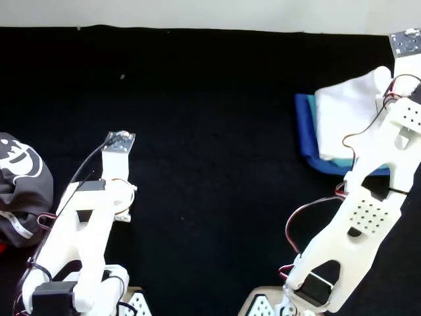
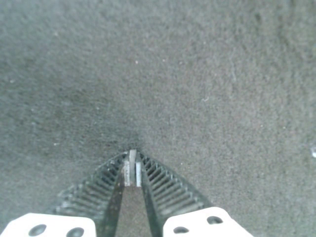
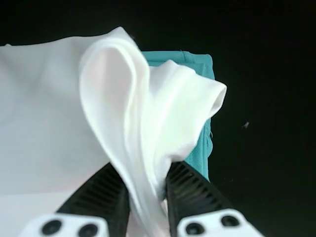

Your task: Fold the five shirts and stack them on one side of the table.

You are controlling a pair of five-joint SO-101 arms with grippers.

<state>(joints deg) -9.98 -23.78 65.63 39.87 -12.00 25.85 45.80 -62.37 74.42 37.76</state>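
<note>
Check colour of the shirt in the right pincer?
White. The shirt shows best in the right wrist view, clamped in the right pincer.

We see the table from a fixed camera set high above it and facing down, with the arms rising from the near edge and a pale strip past the far edge. Our left wrist camera rides just behind the left gripper and faces along it, very near the table's bare surface. Our right wrist camera looks along the right gripper, close on the white shirt over the teal shirt. The high view shares those two shirts by the right edge.
</note>
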